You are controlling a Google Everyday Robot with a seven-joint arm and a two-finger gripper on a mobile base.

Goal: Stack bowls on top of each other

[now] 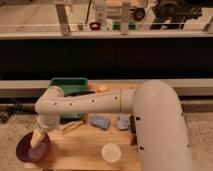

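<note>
The wide dark purple bowl sits at the front left corner of the wooden table. The smaller cream-white bowl sits at the table's front edge, right of the middle, apart from the purple bowl. My white arm reaches from the right across the table to the left. My gripper points down into the purple bowl, its pale fingertips over the bowl's inside.
A green rectangular tray stands at the back left. Two blue-grey blocks lie mid-table. A yellow banana-like item lies by the arm, and a small orange item is at the back. A dark counter wall runs behind.
</note>
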